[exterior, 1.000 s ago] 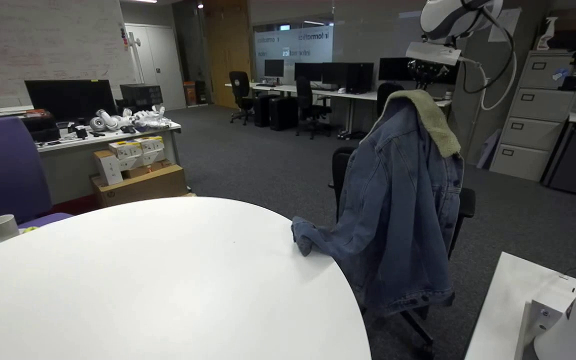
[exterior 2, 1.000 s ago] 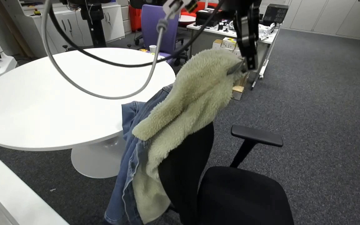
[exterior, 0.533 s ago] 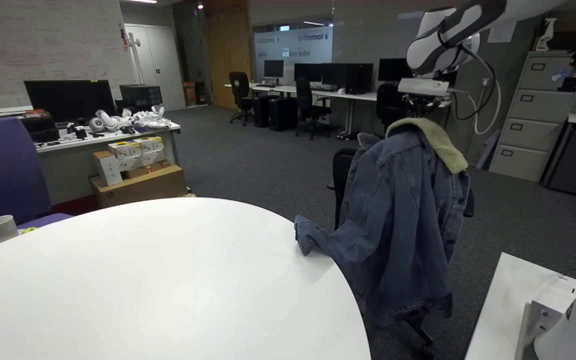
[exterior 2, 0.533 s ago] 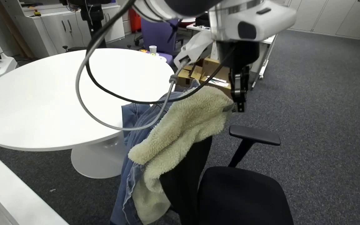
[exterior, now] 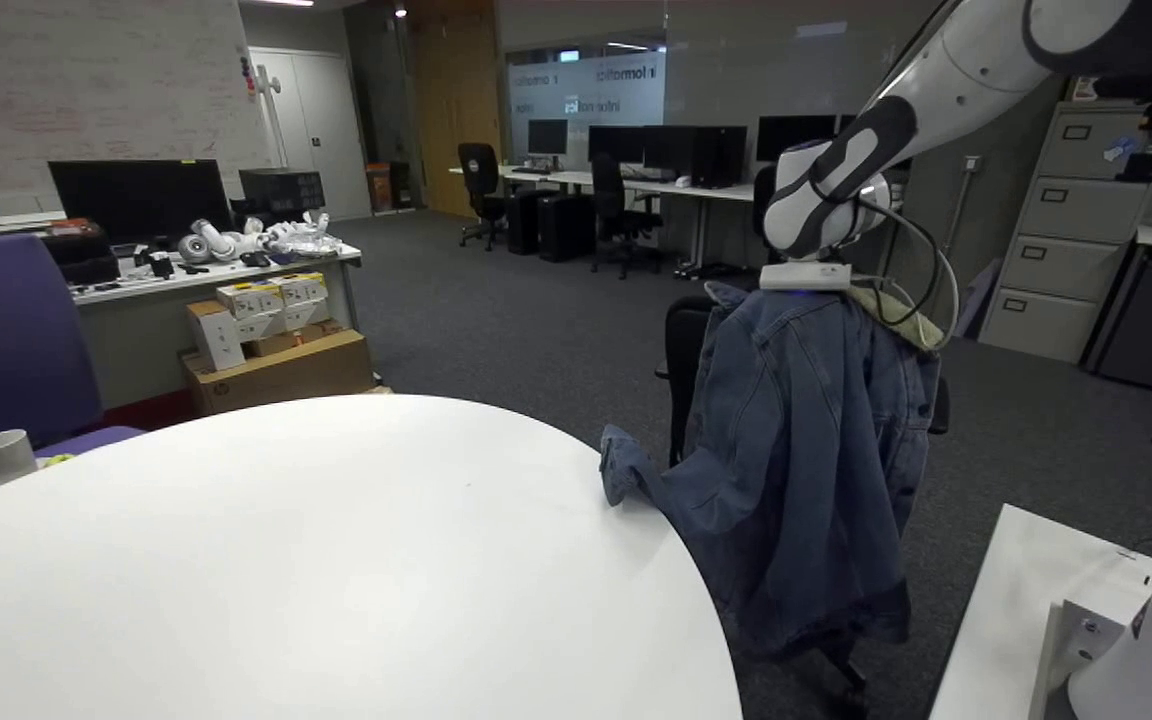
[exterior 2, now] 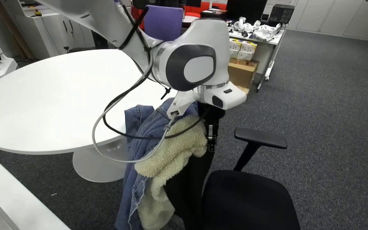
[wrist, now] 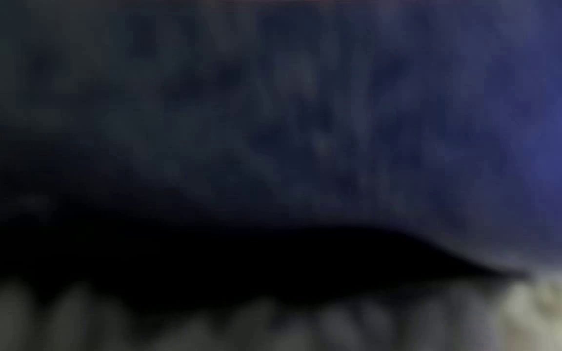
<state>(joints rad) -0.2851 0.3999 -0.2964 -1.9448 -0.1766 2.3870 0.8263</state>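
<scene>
Denim jacket point(exterior: 801, 450) hangs over the back of a black chair point(exterior 2: 249, 204), and the gripper point(exterior 2: 211, 148) is right up against its fleece collar point(exterior 2: 180, 150), fingers point(exterior 2: 210, 132) pinched together on it. One sleeve point(exterior: 626, 470) flops onto the round table point(exterior 2: 53, 102) just beyond. Further back there's a purple chair point(exterior 2: 163, 24), then a desk point(exterior: 131, 345) with boxes point(exterior: 266, 325) by it.

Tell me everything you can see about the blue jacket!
The blue jacket looks like creased denim with a fluffy cream lining. It hangs rumpled against the back of a black chair, and one sleeve reaches over the edge of a round white table. The shut gripper seems to pinch its fluffy top edge.
</scene>
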